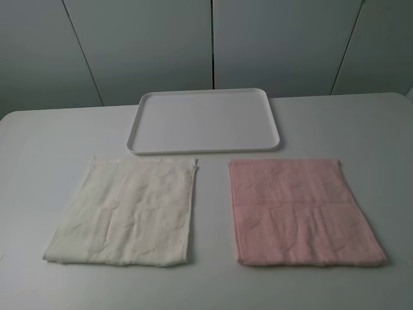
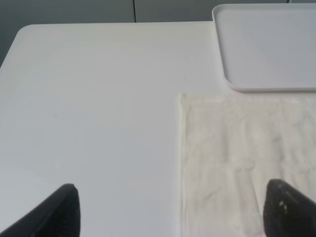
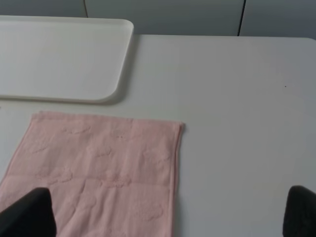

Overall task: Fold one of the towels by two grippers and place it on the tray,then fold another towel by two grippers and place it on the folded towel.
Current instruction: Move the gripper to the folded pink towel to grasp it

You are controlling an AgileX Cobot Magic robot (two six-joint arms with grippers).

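Wrist views alone showed left gripper [image 2: 173, 212] and right gripper [image 3: 165, 215], jaws released, each view cropping cream towel [image 2: 247, 163] or pink towel [image 3: 98, 173].

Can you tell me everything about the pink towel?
The pink towel is pale pink and looks like soft, fluffy terry cloth. It has a faint raised pattern and a crease line across its middle. It looks roughly square and lies flat on the white table, on the right side. It sits beside the cream towel and just in front of the white tray, touching neither. Nothing lies on it.
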